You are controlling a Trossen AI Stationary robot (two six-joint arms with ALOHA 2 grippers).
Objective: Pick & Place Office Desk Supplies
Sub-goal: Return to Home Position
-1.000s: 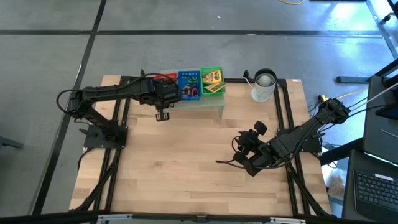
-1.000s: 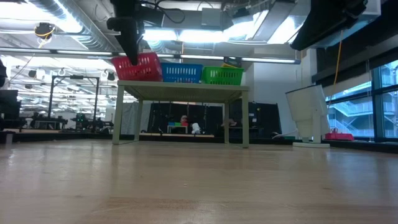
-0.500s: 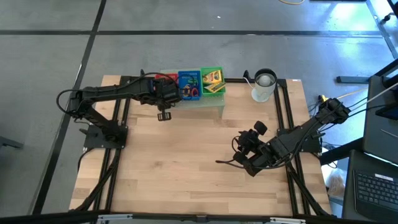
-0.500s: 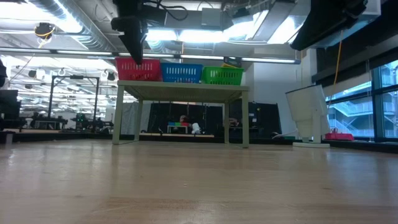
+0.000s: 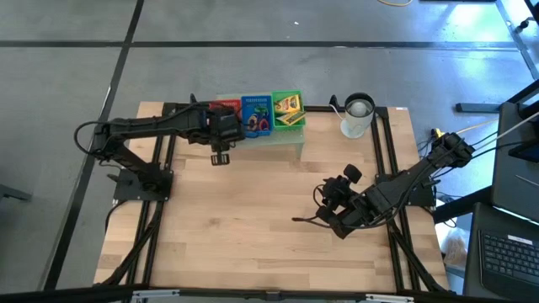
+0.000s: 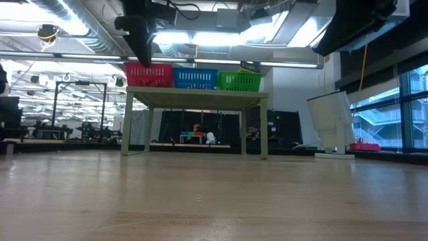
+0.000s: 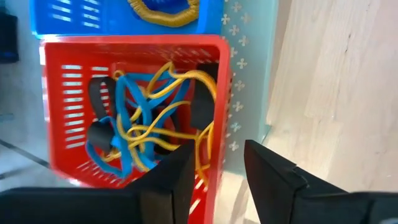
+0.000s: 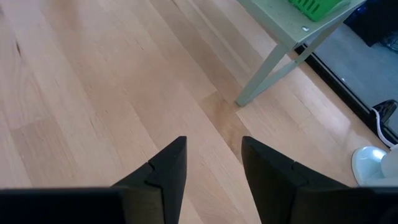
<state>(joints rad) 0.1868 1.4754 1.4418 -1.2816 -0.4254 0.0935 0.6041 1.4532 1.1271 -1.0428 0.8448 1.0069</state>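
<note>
Supplies (image 7: pixel 146 134) binned; red tray (image 7: pixel 222 81) on shelf (image 5: pixel 282 140), table's 12 o'clock. Homing step. Left gripper (image 7: pixel 217 158) beside red tray, fingers parted, empty; right gripper (image 8: pixel 213 149), 4 o'clock, parted, empty. Next: left arm needs clear retreat.

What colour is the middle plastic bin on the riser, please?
The middle plastic bin is blue, clearest in the low view.

riser: pale green mesh riser (image 5: pixel 282 137) is standing at worktop (image 5: pixel 253 227) far edge, around middle | trays: red tray (image 6: pixel 148 75), blue tray (image 5: pixel 256 114), green tray (image 5: pixel 287 109) are sitting in a row on riser top | white container (image 5: pixel 357 116) is standing near far right corner | keyboard (image 5: pixel 509 252) is lying beyond right edge
</note>
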